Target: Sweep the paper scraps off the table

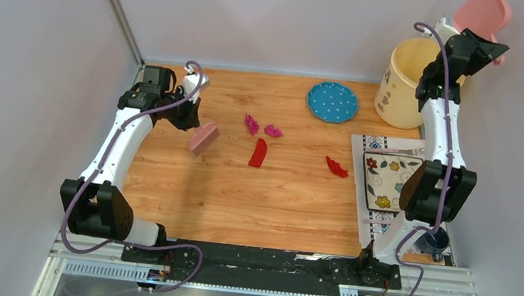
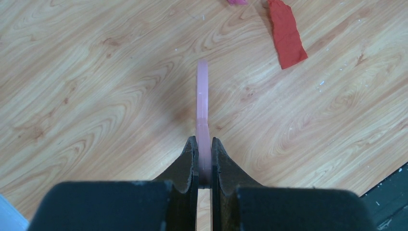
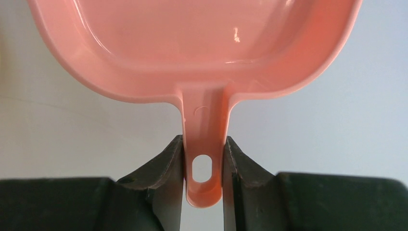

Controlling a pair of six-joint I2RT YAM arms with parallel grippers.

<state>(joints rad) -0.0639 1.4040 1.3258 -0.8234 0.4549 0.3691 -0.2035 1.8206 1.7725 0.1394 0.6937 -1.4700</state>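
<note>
Four paper scraps lie mid-table (image 1: pixel 275 206): two magenta wads (image 1: pixel 251 123) (image 1: pixel 273 130), a red strip (image 1: pixel 259 152) and a red bit (image 1: pixel 336 167). My left gripper (image 1: pixel 192 117) (image 2: pixel 204 140) is shut on a pale pink hand brush (image 1: pixel 203 138) (image 2: pixel 202 91), which hangs over the wood left of the scraps. In the left wrist view the red strip (image 2: pixel 286 33) lies ahead and to the right of the brush. My right gripper (image 1: pixel 469 39) (image 3: pixel 204 139) is raised at the back right, shut on the handle of a pink dustpan (image 1: pixel 482 15) (image 3: pixel 192 48).
A cream bucket (image 1: pixel 404 82) stands at the back right under the dustpan. A blue dotted plate (image 1: pixel 332 101) lies beside it. A white patterned placemat (image 1: pixel 382 146) with a floral dish (image 1: pixel 385 180) covers the right side. Grey walls enclose the table.
</note>
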